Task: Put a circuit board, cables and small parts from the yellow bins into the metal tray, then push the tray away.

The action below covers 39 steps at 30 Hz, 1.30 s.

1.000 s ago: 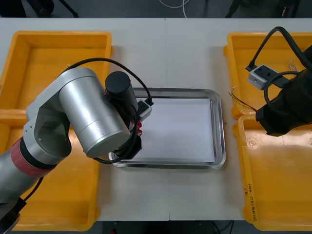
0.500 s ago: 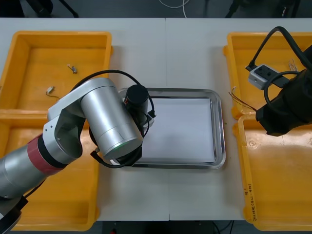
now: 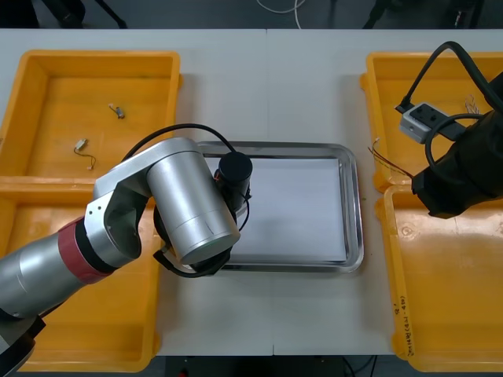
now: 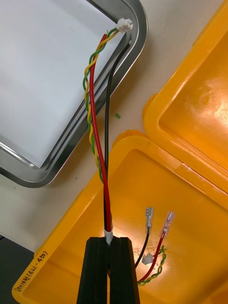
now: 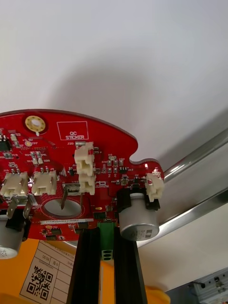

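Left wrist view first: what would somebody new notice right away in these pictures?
The round red circuit board, held by the left gripper above the metal tray and its white inside. Next, the cables clamped in the right gripper over a yellow bin on the robot's right, reaching toward the tray's rim.

Electronics workshop (yellow bins (image 3: pixel 94 56), metal tray (image 3: pixel 355 212))
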{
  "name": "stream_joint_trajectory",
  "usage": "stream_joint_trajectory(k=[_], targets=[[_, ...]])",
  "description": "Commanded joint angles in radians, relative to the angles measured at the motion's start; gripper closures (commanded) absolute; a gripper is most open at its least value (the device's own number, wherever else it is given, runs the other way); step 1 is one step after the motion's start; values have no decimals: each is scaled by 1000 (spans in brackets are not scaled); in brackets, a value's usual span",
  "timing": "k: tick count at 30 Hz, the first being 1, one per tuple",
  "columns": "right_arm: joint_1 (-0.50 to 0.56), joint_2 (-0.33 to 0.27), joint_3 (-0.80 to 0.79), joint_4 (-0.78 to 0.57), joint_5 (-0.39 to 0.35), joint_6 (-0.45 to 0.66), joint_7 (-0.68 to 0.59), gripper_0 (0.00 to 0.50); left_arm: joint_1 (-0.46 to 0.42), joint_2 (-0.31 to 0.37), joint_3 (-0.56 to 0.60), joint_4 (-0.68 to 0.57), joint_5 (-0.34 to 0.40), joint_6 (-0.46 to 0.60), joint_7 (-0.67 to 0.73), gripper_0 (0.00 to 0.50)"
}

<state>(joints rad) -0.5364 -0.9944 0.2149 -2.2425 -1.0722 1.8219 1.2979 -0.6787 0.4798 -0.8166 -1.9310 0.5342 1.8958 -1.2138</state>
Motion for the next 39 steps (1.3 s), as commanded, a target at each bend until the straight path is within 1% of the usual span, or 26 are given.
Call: stream_joint_trajectory(k=[1, 8, 13, 26, 28, 29, 31, 32, 33, 39], targets=[[-34, -44, 11, -26, 11, -9, 27, 500, -45, -15, -12, 4, 10, -29, 114, 500], [-34, -44, 11, -26, 14, -9, 27, 500, -45, -24, -16, 56, 10, -119, 128, 500], [-34, -46, 11, -26, 17, -7, 27, 500, -56, -27, -53, 87, -3, -190, 149, 500], [-34, -44, 11, -26, 20, -9, 27, 500, -59, -27, -53, 89, 13, -195, 165, 500], [-34, -44, 11, -25, 21, -7, 26, 500, -59, -27, -53, 89, 15, -195, 168, 494], [-34, -44, 11, -25, 21, -9, 26, 500, -59, -27, -53, 89, 15, -195, 171, 470], [-34, -44, 11, -25, 21, -7, 26, 500, -59, -27, -53, 86, 15, -195, 178, 90], [-34, -44, 11, -25, 21, -9, 27, 500, -59, -27, -52, 86, 15, -195, 181, 35], [-34, -44, 11, -25, 21, -7, 27, 500, -59, -27, -53, 83, 15, -195, 184, 0], [-34, -44, 11, -16, 15, -9, 27, 500, -61, -27, -38, 78, 30, -187, 198, 0]])
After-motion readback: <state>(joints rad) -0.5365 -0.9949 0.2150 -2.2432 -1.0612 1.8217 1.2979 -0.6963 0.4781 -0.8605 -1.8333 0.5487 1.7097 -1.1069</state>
